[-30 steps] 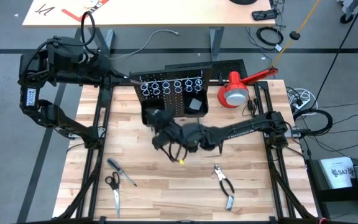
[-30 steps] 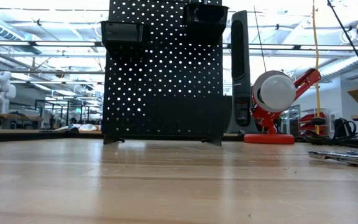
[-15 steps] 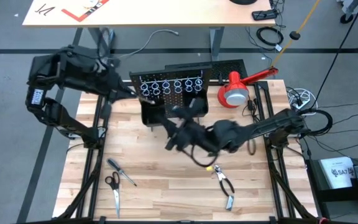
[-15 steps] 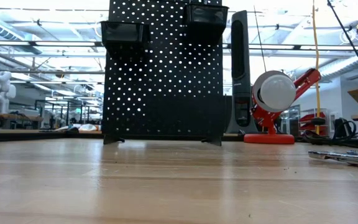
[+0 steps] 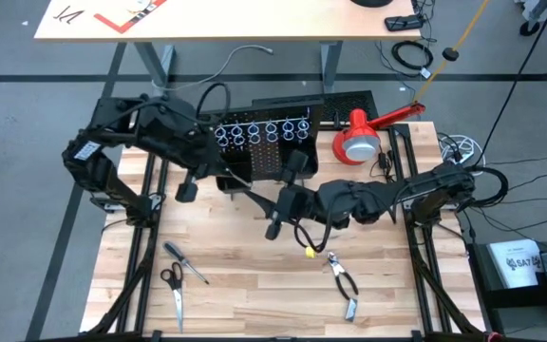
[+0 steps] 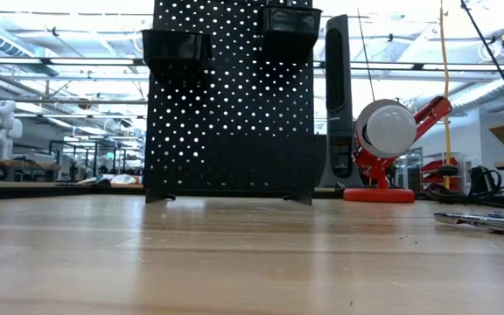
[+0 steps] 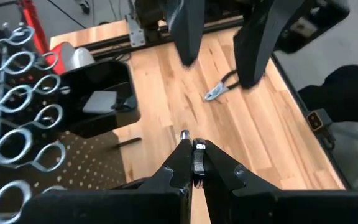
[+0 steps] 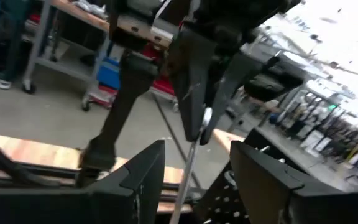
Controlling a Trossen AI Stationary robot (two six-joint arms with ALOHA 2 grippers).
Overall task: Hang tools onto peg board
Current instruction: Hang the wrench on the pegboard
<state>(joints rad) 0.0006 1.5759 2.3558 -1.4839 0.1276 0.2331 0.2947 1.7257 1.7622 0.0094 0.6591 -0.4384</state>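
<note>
**A:** So, from above, where do the arms stand?

**B:** The left gripper (image 5: 224,171) is over the front face of the peg board (image 5: 259,150), by its left bin (image 5: 232,177). The right gripper (image 5: 278,217) hangs just in front of the board, near its middle. Farther out from the board on the table (image 5: 245,294) lie a screwdriver (image 5: 186,263), scissors (image 5: 173,290) and pliers.

**A:** And from table height?

**B:** The peg board stands upright at the far edge, two bins at its top. A red-and-white lamp (image 6: 392,131) sits just to its right. The pliers lie flat on the wood, well to the right of the board. No gripper shows here.

**A:** Left wrist?

**B:** Its fingers are pinched tight on a thin metal tool (image 7: 185,135), tip pointing out over the wood beside the board. The row of silver rings (image 7: 23,93) runs along the board, with a bin just past them. Beyond, the right gripper's two fingers stand apart with nothing between them, and the pliers lie on the wood behind them.

**A:** Right wrist?

**B:** Its own fingers are spread and bare. Ahead, the left gripper clamps the thin tool, which points toward the gap between the right gripper's open fingers.
</note>
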